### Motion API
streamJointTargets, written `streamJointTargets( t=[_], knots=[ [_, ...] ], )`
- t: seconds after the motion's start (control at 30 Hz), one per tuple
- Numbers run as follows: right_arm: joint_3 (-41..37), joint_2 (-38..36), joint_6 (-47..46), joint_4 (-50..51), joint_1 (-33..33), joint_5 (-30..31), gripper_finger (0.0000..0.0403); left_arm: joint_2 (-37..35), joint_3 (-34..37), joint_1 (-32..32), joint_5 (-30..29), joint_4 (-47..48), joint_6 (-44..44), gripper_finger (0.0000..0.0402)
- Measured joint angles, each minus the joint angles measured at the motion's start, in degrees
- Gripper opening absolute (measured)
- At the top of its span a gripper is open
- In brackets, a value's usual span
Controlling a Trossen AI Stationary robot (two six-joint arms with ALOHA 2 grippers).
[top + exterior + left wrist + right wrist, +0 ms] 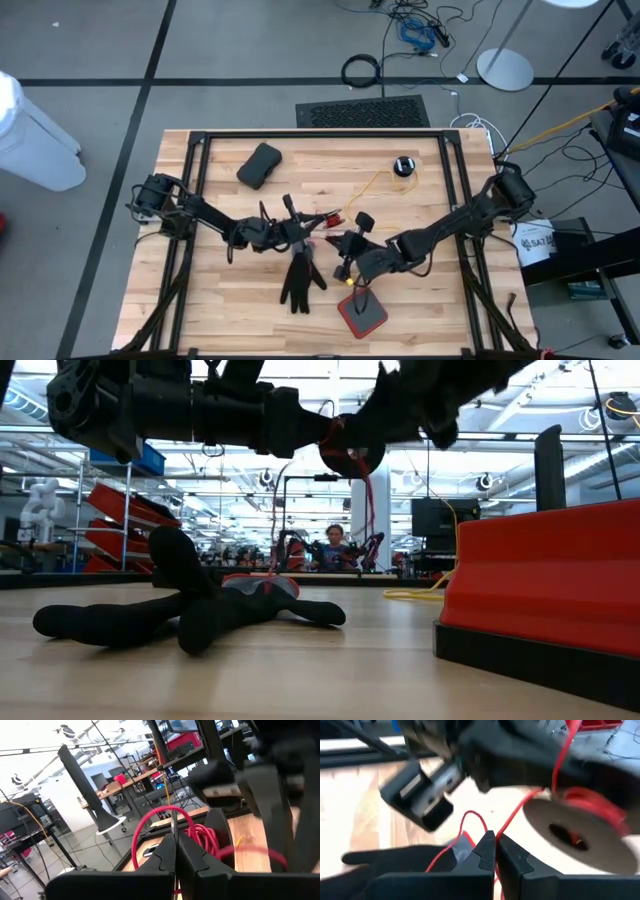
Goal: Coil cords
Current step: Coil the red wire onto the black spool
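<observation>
A thin red wire runs from a small spool, wound with more of it, to my right gripper, which is shut on it. My left gripper is shut right beside the spool. Both grippers meet above the table's middle, left and right. In the low view the spool hangs clear above the table. A yellow cord lies slack on the table, joined to a black round puck at the far right. My left gripper pinches a thin upright edge between its two fingertips; it looks like one flange of the spool seen edge-on, though a strand is possible. The fingers come about level from the table's left. A loose red loop arcs around the fingertips. My right gripper pinches the red wire between its two fingertips, a short way from the spool. The fingers slant slightly down, coming from the table's right. From the pinch one strand rises to the spool and a slack loop bends away on the other side.
A black glove lies on the table below the grippers. A red tray on a black base stands near the front edge. A black pouch lies at the far left. A black frame rims the table.
</observation>
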State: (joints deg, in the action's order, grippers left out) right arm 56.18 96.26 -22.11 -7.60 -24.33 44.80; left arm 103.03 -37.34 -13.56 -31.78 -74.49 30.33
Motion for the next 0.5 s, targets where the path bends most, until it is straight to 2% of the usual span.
streamJointTargets(
  t=[0.27, 0.5],
  knots=[
    [-0.09, 5.71, -1.25, -0.30, 1.40, 2.84, 0.0000, 0.02, 0.00, -0.07, 0.35, -0.63, -0.04, 0.0000],
    [-1.90, 6.72, -1.46, -0.32, 2.49, 5.46, 0.0000, 0.02, 0.00, -0.30, 0.70, -1.10, -0.26, 0.0000]
  ],
)
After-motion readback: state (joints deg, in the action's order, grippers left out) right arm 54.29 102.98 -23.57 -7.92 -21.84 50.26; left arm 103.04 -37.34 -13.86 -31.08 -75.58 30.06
